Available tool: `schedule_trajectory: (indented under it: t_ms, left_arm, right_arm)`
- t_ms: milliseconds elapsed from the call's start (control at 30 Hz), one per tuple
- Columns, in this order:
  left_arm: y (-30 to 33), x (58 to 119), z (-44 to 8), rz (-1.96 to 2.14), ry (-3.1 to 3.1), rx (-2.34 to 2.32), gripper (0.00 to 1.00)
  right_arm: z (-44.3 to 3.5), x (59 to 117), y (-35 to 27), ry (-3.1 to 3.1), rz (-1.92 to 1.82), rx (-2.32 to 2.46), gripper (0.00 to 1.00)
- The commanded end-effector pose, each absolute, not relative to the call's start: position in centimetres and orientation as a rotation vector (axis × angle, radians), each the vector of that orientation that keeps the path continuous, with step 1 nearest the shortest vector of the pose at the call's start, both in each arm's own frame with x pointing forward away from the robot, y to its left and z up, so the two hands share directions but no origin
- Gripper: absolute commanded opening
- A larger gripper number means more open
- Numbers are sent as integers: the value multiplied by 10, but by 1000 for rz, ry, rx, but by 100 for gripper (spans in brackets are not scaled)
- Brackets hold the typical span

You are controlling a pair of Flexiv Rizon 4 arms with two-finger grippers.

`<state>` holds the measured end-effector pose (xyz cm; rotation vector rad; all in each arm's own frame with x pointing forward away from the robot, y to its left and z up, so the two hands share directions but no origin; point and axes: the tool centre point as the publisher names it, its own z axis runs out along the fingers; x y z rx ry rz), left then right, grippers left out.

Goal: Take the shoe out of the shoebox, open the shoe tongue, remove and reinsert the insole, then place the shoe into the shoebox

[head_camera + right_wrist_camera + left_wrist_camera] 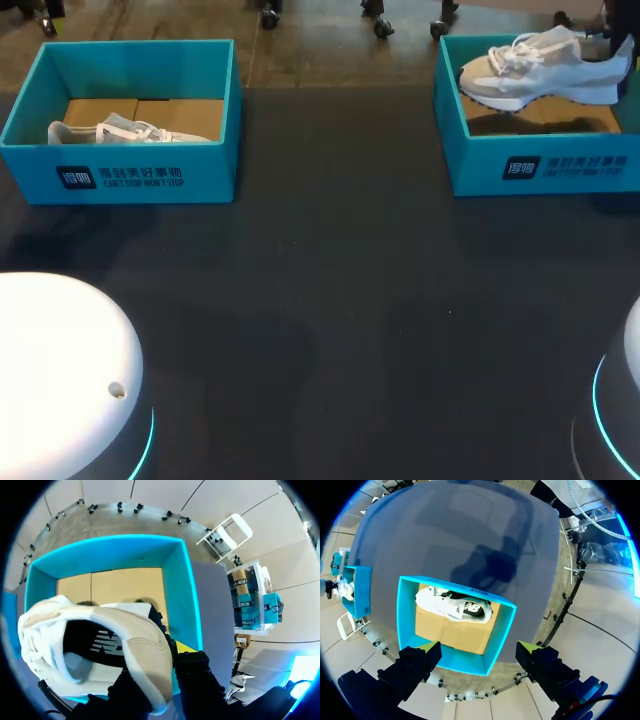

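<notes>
Right jaws clamp the pale grey-and-white mesh sneaker (540, 65) by its heel, above the teal cardboard shoebox (478, 165). I judge it could swing or slip. Left jaws gape, empty.

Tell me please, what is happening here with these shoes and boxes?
The right gripper holds a pale shoe in the air above the right shoebox. The left gripper hangs open over the left shoebox, where a second shoe lies inside, not touched.
</notes>
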<state>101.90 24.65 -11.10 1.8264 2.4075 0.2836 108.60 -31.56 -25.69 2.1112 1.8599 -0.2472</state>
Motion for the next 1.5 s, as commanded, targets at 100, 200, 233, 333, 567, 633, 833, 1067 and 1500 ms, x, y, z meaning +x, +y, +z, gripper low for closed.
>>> schedule_trajectory:
  t_ms: [100,200,233,333,567,633,833,1067,1500]
  left_arm:
    - [247,1018,-111,288,2407,1827,100]
    - [247,1018,-111,288,2407,1827,100]
    - [247,1018,-111,288,2407,1827,100]
    - [247,1018,-111,288,2407,1827,100]
    - [247,1018,-111,288,2407,1827,100]
    - [247,1018,-111,288,2407,1827,100]
    - [247,1018,-111,288,2407,1827,100]
    - [247,1018,-111,288,2407,1827,100]
    - [247,1018,-111,288,2407,1827,100]
  right_arm:
    - [-261,1103,-329,1851,-299,2116,0]
    - [-258,1107,-333,1861,-310,2108,0]
    - [-256,1108,-334,1870,-311,2100,0]
    - [-250,1110,-337,1885,-311,2097,0]
    - [-225,1108,-337,1912,-270,2085,0]
    - [-217,1108,-335,1918,-252,2076,0]
    - [-189,1106,-330,1907,-232,2037,0]
    - [-165,1106,-324,1909,-197,1998,0]
    - [-151,1098,-318,1919,-174,1994,0]
